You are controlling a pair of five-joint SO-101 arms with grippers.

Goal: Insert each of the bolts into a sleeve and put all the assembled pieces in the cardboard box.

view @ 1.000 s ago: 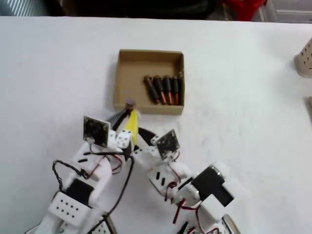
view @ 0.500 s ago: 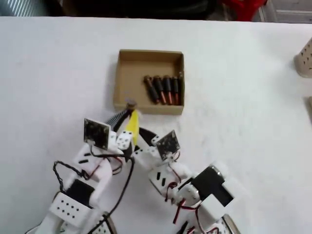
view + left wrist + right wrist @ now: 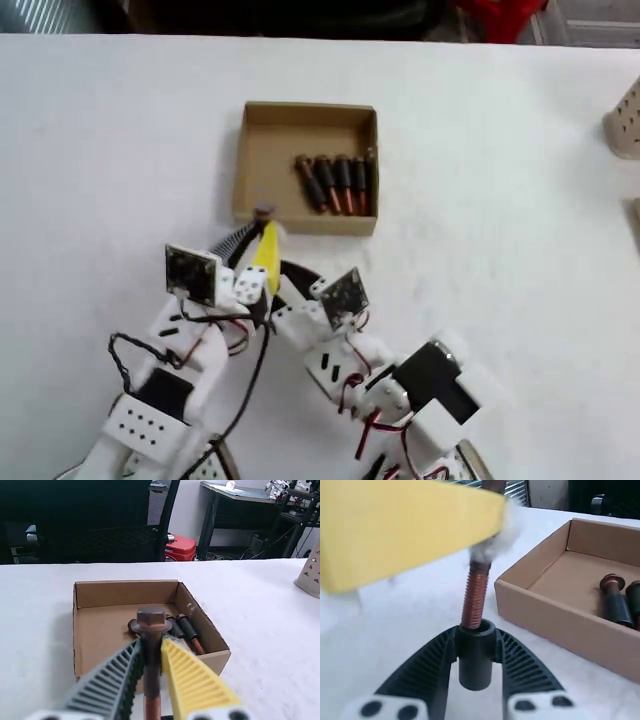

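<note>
- The left gripper (image 3: 150, 642) pinches a copper-coloured bolt (image 3: 150, 619) upright between its grey and yellow fingers, just outside the wall of the cardboard box (image 3: 125, 592) that faces the arms.
- The right gripper (image 3: 476, 637) is clamped on a black sleeve (image 3: 476, 665) directly under that bolt, beside the same wall.
- The bolt's threaded end meets the sleeve's open top; how far it goes in is hidden by the sleeve.
- In the right wrist view the bolt's middle is covered by the yellow finger (image 3: 395, 525), and a white fuzzy patch there is hard to make out.
- From above, the sleeve and the right gripper's fingertips are hidden under the left gripper.
- Four assembled pieces (image 3: 338, 182) lie side by side inside the box, against its side away from the bolt.
- Both arms' bases are cut off at the picture's edge.
- The table (image 3: 500, 200) is plain white; a perforated beige object (image 3: 625, 120), cut off, stands well away from the box.
- Behind the box are a black office chair (image 3: 100, 525), a dark desk (image 3: 240, 510) and something red (image 3: 180, 547).
</note>
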